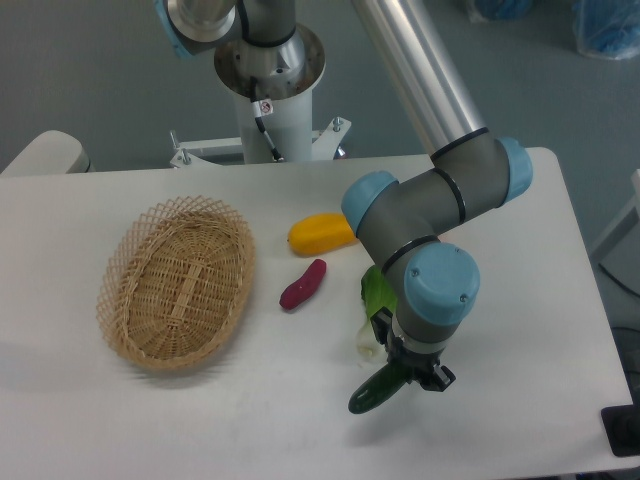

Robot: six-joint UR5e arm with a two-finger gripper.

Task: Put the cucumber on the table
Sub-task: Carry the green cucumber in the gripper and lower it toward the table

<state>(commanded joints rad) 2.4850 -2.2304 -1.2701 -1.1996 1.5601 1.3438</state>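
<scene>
The cucumber (375,392), dark green and glossy, hangs tilted above the front of the white table (250,410), its lower left end clear of the tabletop. Its upper right end sits between the fingers of my gripper (412,376), which points down from the wrist and is shut on it. The arm's wrist hides the gripper's upper part.
An oval wicker basket (178,282) stands at the left. A purple sweet potato (302,285) and a yellow vegetable (322,233) lie mid-table. A light-green bok choy (374,300) lies partly hidden behind the wrist. The table's front edge is close below the cucumber.
</scene>
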